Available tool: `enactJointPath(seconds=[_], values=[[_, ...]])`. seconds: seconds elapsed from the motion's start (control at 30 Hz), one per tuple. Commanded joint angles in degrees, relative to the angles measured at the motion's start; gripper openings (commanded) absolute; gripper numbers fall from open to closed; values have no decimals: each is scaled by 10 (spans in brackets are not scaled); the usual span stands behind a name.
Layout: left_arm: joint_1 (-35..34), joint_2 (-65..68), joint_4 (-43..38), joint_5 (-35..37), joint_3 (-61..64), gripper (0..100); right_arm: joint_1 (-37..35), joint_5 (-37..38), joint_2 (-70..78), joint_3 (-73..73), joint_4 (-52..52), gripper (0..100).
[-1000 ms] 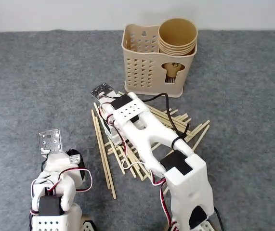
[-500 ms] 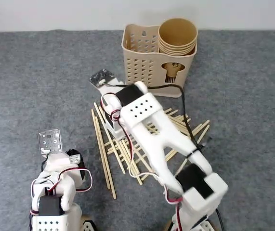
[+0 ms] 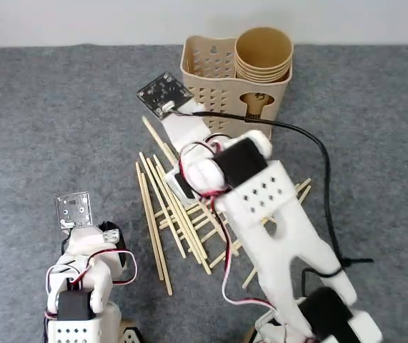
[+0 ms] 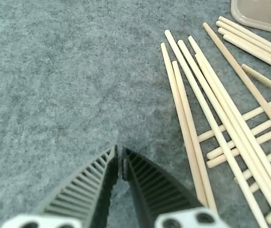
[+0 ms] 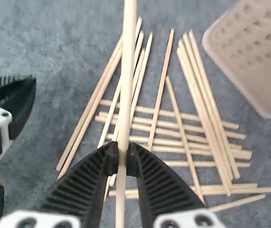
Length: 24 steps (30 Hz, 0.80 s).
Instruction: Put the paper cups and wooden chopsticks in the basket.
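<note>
The black ribbed right gripper (image 5: 120, 159) is clamped on a pale wooden chopstick (image 5: 127, 71), which juts past its tips above the scattered chopstick pile (image 5: 173, 137); the left gripper (image 4: 120, 156) is pressed together over grey carpet (image 4: 54, 71).

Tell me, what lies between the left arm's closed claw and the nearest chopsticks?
Only bare grey carpet. The left wrist view shows the shut left gripper and the nearest wooden chopsticks with nothing lying between them.

High view down over table (image 3: 32, 107), wrist views close above it, sharing chopsticks (image 4: 188, 123), probably basket (image 4: 263, 9) edge
</note>
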Motion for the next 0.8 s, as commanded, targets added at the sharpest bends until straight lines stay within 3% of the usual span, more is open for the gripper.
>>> enactJointPath(seconds=[0.0, 0.33, 0.77], values=[[-1, -8, 2, -3, -11, 14, 27, 4, -55, -31, -78, 8], [-1, -8, 2, -3, -11, 14, 131, 4, -27, -30, -403, 8], [-1, -8, 2, -3, -11, 14, 145, 4, 94, -30, -731, 8]])
